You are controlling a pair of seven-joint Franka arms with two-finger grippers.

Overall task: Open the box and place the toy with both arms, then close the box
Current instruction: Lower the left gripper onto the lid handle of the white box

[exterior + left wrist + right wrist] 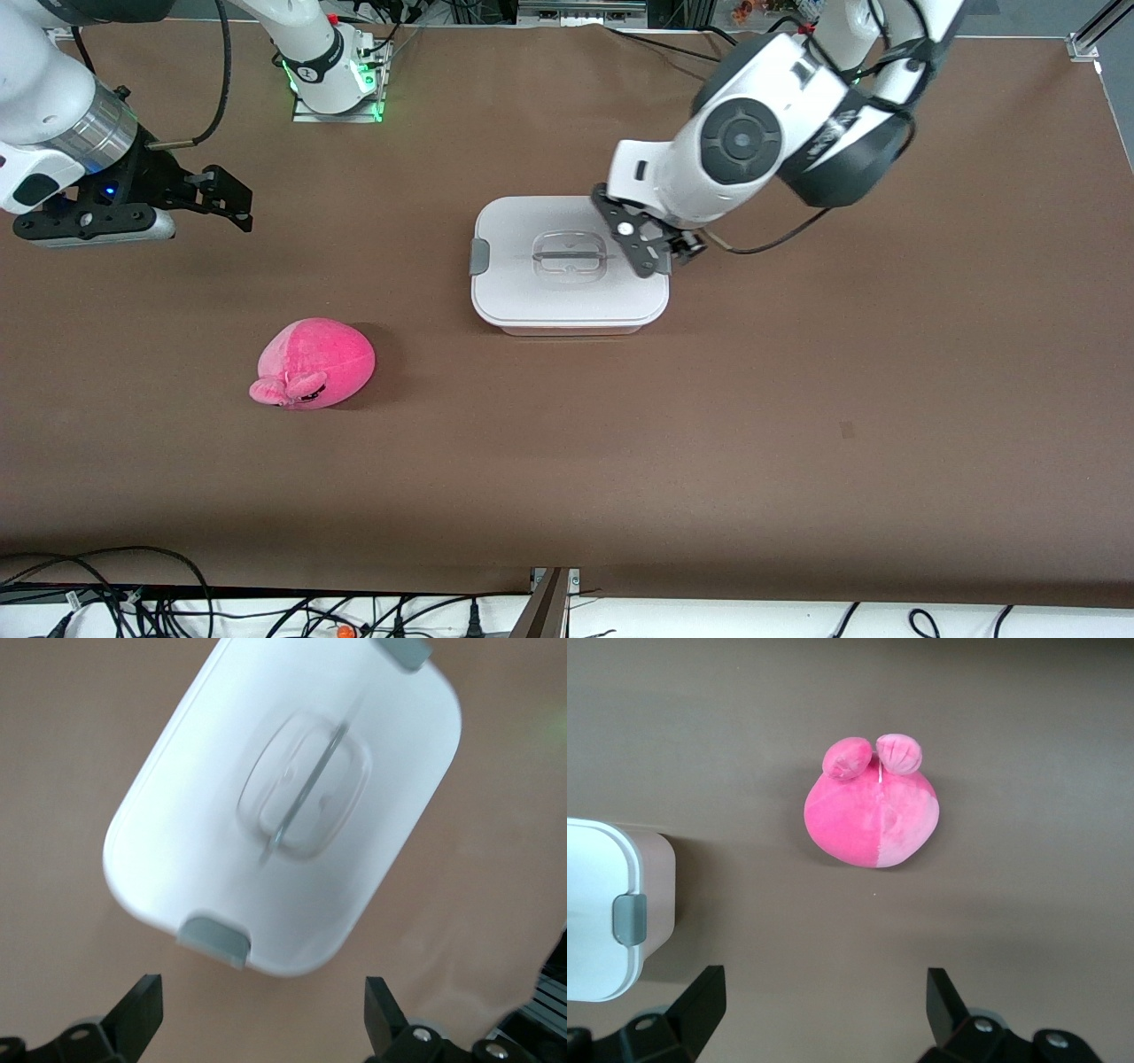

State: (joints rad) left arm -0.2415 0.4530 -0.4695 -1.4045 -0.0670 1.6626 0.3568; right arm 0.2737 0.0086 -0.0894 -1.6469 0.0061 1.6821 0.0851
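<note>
The box (570, 266) sits closed near the middle of the table (797, 399), white lid (532, 297) seated, its long axis running from one arm's end of the table toward the other, a grey clip (478, 256) at the end toward the right arm and another (213, 939) at the end toward the left arm. The toy (312, 364) lies nearer the front camera, toward the right arm's end, well apart from the box, ear flaps pointing toward that camera.

The opening step seems to be in hand: the left gripper (651, 248) hovers over the box's clip end, fingers spread wide and holding nothing. Next it likely needs to move on past that clip, toward the handle (571, 256). The right gripper (232, 199) waits spread and empty, over bare table.
</note>
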